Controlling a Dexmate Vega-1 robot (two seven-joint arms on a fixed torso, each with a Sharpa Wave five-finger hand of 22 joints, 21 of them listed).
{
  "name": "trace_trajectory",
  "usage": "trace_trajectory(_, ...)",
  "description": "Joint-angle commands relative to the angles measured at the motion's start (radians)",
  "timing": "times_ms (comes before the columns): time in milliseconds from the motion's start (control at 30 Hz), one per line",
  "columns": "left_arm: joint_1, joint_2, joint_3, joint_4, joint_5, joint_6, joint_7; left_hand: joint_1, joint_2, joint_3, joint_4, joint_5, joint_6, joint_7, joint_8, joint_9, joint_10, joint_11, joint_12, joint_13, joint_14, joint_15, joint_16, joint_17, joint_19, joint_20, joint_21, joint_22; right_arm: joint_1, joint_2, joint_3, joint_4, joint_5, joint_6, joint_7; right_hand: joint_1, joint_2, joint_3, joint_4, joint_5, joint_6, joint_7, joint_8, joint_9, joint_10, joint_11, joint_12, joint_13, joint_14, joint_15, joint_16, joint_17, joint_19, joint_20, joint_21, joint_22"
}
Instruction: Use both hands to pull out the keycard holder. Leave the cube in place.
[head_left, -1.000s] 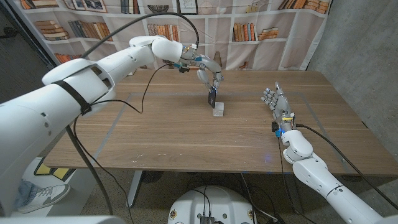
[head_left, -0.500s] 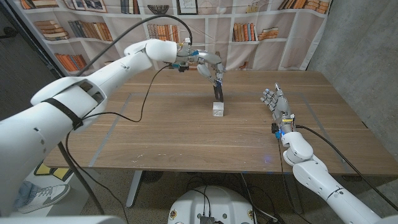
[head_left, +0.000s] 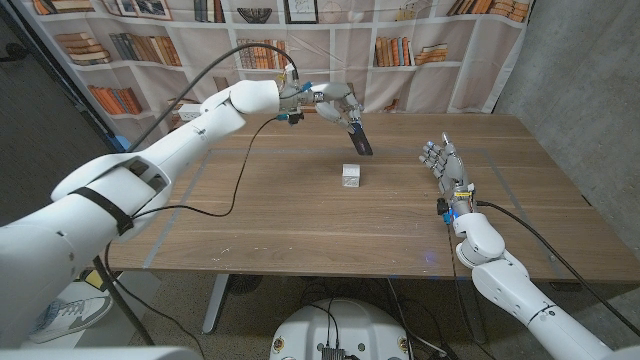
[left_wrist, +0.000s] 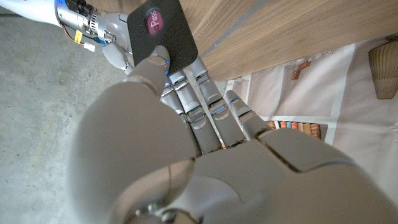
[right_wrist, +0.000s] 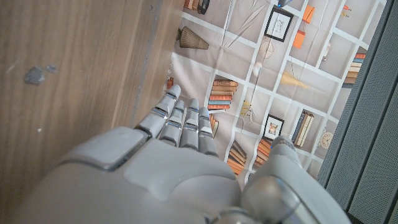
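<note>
Near the table's right side, the right hand (head_left: 441, 163) stands with its fingers straight and together, holding nothing. Left of it, mid-table, sits the small white cube (head_left: 351, 175). Farther back, above the cube and clear of it, the left hand (head_left: 336, 104) pinches the flat black keycard holder (head_left: 360, 138), raised and tilted over the wooden table (head_left: 280, 210).

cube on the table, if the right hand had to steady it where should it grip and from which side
Probably the two upright side faces of the cube, coming in from the robot's right, where the open right hand waits beside it. The cube is small, sits flat and stands alone, so its sides are free. The left hand holds the keycard holder lifted above it, so a top approach looks more crowded.
</note>
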Motion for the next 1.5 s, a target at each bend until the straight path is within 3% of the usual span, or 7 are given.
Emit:
trace_trajectory(33, 0.137, -0.027, -0.079, -0.011, -0.194, 0.113, 0.032, 0.018, 0.017, -0.003, 0.0, 0.003, 0.06, 0.058, 0.008, 0.004, 0.009, 0.001, 0.012, 0.191, 0.014, -0.06, 0.009, 0.006, 0.011, -0.08, 0.002, 0.0, -0.02, -0.015, 0.003, -0.038, -0.05, -0.003, -0.026, 0.017, -0.002, 0.003, -0.005, -0.004, 0.001, -0.005, 0.003, 0.002, 0.009, -0.003, 0.002, 0.004, 0.003, -0.007, 0.001, 0.002, 0.003, -0.002, 0.001, 0.005)
trace_trajectory(300, 0.215, -0.055, -0.111, -0.045, -0.31, 0.212, 0.058, 0.028, 0.015, -0.008, -0.003, 0.002, 0.063, 0.069, 0.007, 0.003, 0.01, 0.007, 0.014, 0.198, 0.023, -0.063, 0.016, 0.013, 0.022, -0.08, 0.006, 0.0, -0.023, -0.024, 0.004, -0.042, -0.04, 0.011, 0.007, 0.025, -0.002, 0.005, -0.009, -0.004, 0.003, -0.007, 0.003, 0.002, 0.011, -0.004, 0.003, 0.004, 0.005, -0.008, 0.001, 0.002, 0.004, -0.003, 0.001, 0.005)
trace_trajectory(700, 0.389, -0.047, -0.162, -0.299, -0.433, 0.452, 0.236, 0.037, 0.015, -0.012, -0.005, 0.001, 0.062, 0.077, 0.002, 0.001, 0.02, 0.013, 0.017, 0.204, 0.024, -0.064, 0.014, 0.011, 0.028, -0.08, 0.006, 0.001, 0.007, -0.069, 0.022, -0.024, -0.034, 0.044, 0.088, 0.038, -0.003, 0.009, -0.016, -0.005, 0.012, -0.011, 0.005, 0.002, 0.019, -0.008, 0.004, 0.004, 0.012, -0.011, 0.002, 0.001, 0.01, -0.004, 0.002, 0.005)
trace_trajectory(967, 0.487, -0.086, -0.191, -0.42, -0.54, 0.587, 0.387, 0.047, 0.014, -0.019, -0.006, -0.001, 0.06, 0.079, -0.003, 0.0, 0.022, 0.015, 0.017, 0.209, 0.036, -0.068, 0.02, 0.013, 0.039, -0.079, 0.009, 0.001, 0.026, -0.101, 0.03, -0.007, -0.035, 0.083, 0.154, 0.048, -0.002, 0.011, -0.02, -0.006, 0.017, -0.014, 0.006, 0.002, 0.028, -0.013, 0.007, 0.005, 0.017, -0.016, 0.002, 0.001, 0.014, -0.007, 0.003, 0.005)
trace_trajectory(1067, 0.522, -0.117, -0.199, -0.446, -0.589, 0.615, 0.436, 0.047, 0.016, -0.022, -0.004, -0.001, 0.056, 0.08, -0.007, 0.0, 0.022, 0.01, 0.016, 0.211, 0.037, -0.064, 0.019, 0.012, 0.042, -0.079, 0.009, 0.001, 0.014, -0.118, 0.043, -0.022, -0.11, 0.071, 0.097, 0.054, -0.002, 0.013, -0.023, -0.006, 0.025, -0.015, 0.008, 0.002, 0.032, -0.015, 0.008, 0.005, 0.024, -0.018, 0.004, 0.0, 0.021, -0.009, 0.005, 0.005)
trace_trajectory(1267, 0.546, -0.141, -0.192, -0.462, -0.624, 0.63, 0.467, 0.049, 0.018, -0.025, -0.002, -0.002, 0.056, 0.077, -0.009, 0.0, 0.023, 0.011, 0.015, 0.213, 0.04, -0.066, 0.019, 0.01, 0.046, -0.078, 0.009, 0.001, 0.011, -0.13, 0.058, -0.015, -0.154, 0.098, 0.086, 0.085, -0.004, 0.02, -0.035, -0.008, 0.044, -0.027, 0.012, 0.002, 0.059, -0.022, 0.016, 0.005, 0.051, -0.031, 0.009, 0.0, 0.043, -0.012, 0.01, 0.004)
trace_trajectory(1500, 0.531, -0.155, -0.181, -0.45, -0.646, 0.634, 0.456, 0.05, 0.018, -0.029, 0.0, -0.002, 0.056, 0.075, -0.012, 0.0, 0.022, 0.007, 0.013, 0.216, 0.044, -0.065, 0.018, 0.008, 0.048, -0.081, 0.009, 0.001, -0.039, -0.162, 0.098, -0.12, -0.263, 0.008, -0.018, 0.167, -0.015, 0.041, -0.06, -0.007, 0.058, -0.038, 0.015, 0.003, 0.08, -0.04, 0.018, 0.005, 0.077, -0.043, 0.009, -0.001, 0.079, -0.02, 0.018, 0.002)
